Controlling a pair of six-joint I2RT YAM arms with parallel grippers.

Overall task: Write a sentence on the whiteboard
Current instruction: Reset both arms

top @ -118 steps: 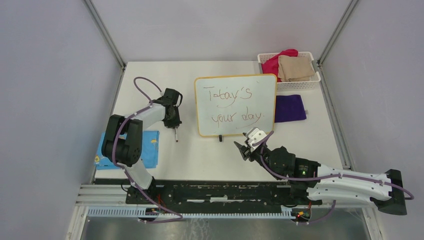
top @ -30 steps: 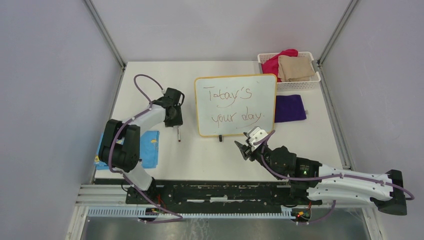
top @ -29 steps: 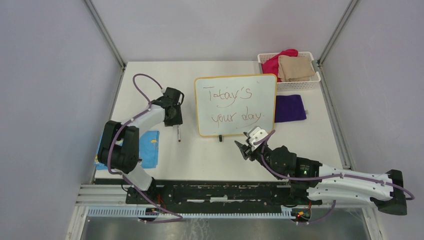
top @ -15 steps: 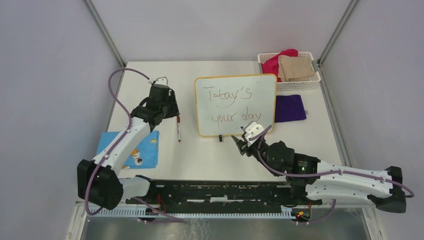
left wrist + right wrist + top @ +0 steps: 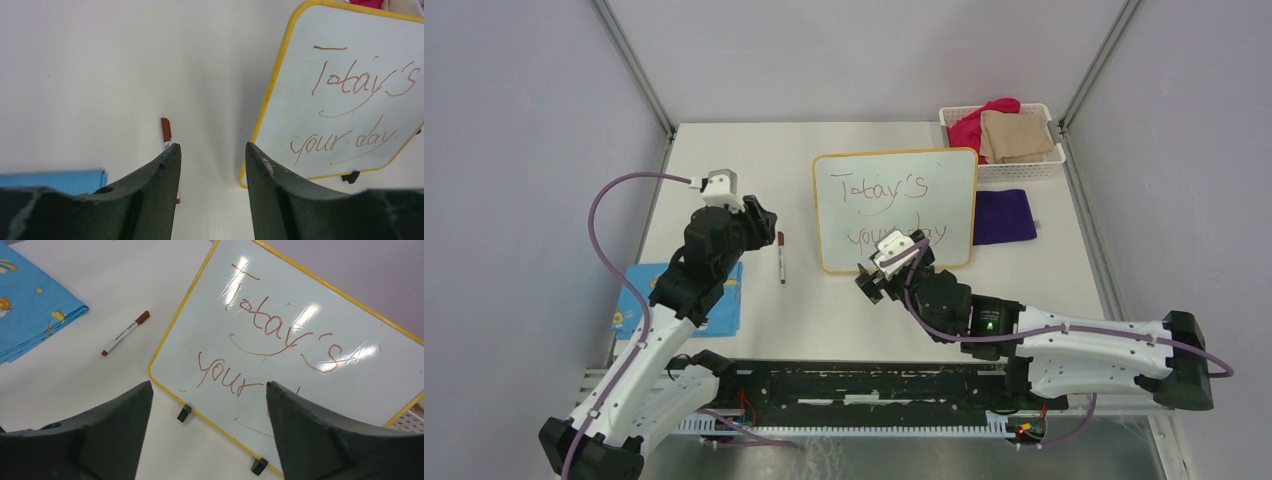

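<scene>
Small glossy yellow-framed whiteboard (image 5: 894,215) stands on white surface (image 5: 724,160) | thin reddish cursive sentence (image 5: 265,340) looks complete | left claw (image 5: 212,147), right claw (image 5: 207,385) both spread, empty | red-capped white marker (image 5: 779,258) lies just left | next, likely: both pull clear.

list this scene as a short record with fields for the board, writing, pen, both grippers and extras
whiteboard: standing on black feet
sentence: "Today's your day", two lines
marker: lying flat, left of the whiteboard
left gripper: open, empty, near the marker
right gripper: open, empty, at the whiteboard's lower edge
extras: blue cloth, purple cloth, basket of cloths
</scene>
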